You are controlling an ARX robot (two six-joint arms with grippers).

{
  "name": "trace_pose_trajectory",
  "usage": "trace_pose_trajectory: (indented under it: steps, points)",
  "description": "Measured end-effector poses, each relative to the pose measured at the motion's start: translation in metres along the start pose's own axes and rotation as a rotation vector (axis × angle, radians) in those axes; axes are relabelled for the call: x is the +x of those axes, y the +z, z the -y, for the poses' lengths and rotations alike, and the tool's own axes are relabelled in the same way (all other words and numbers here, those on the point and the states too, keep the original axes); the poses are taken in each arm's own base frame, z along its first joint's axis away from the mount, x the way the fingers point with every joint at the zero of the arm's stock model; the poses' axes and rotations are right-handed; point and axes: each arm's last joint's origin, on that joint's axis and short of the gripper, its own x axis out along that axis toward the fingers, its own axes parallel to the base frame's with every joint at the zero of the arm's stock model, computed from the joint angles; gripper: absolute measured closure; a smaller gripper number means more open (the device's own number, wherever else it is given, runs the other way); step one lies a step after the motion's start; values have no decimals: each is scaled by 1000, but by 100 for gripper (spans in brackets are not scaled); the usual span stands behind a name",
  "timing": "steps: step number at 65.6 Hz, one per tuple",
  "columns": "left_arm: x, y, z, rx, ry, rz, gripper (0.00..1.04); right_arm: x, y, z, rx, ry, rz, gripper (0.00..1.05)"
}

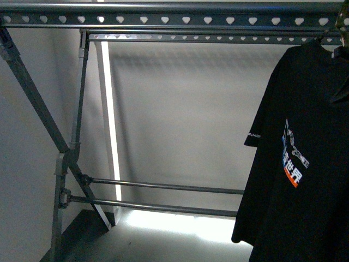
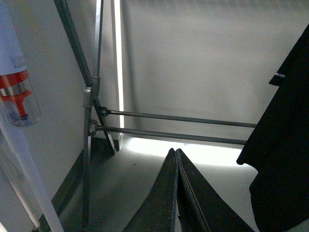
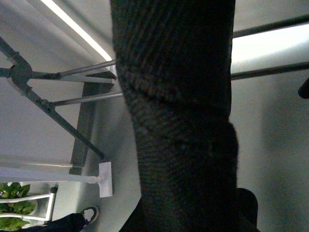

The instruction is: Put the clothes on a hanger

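The black T-shirt (image 1: 305, 164) with its white and blue-orange print hangs at the far right, its shoulder up at the grey metal rack's heart-punched top strip (image 1: 163, 20). Part of the shirt also shows in the left wrist view (image 2: 285, 145). In the right wrist view its dark knit cloth (image 3: 178, 111) fills the middle and hides the right gripper, which is shut on it. My left gripper (image 2: 176, 154) is shut and empty, its fingers (image 2: 161, 203) pressed together, low and left of the shirt's hem.
The rack's crossed legs (image 1: 68, 147) stand at the left, with two low horizontal bars (image 1: 163, 188) across the back. A white pole with a red-banded fitting (image 2: 17, 96) is near the left arm. A green plant (image 3: 14, 203) and a shoe (image 3: 89, 212) lie on the floor.
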Motion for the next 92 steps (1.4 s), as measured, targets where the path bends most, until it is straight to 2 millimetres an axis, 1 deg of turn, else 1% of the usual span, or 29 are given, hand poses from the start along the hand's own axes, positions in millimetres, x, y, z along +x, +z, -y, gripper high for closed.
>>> trace_pose_trajectory:
  steps: [9,15,18,27,38,49,58,68,75,78,85,92]
  points:
    - [-2,0,0,0,0,0,101,-8,10,-5,-21,7,1,97]
    - [-9,-4,0,2,0,-33,101,-5,24,-4,-17,-10,-2,97]
    - [-13,-3,0,2,-1,-12,101,0,32,-1,-8,-26,-4,97]
    - [-13,-3,0,2,0,-6,101,15,45,5,17,-51,-17,97]
    - [-13,-3,0,2,0,-5,101,41,58,12,58,-82,-51,97]
    - [-13,-3,0,2,0,-5,101,51,59,16,81,-94,-61,97]
    - [-13,-3,0,2,0,-5,101,49,63,17,103,-101,-39,97]
    - [-13,-3,0,2,0,-5,101,52,64,25,117,-122,-28,97]
    - [-13,-3,0,2,0,-5,101,55,62,35,135,-141,-29,97]
    - [-13,-3,0,2,0,-5,101,57,62,39,135,-139,-3,97]
    - [-13,-3,0,3,0,-5,101,62,42,46,136,-153,-19,97]
    - [-13,-3,0,2,0,-4,101,60,32,47,135,-160,-20,97]
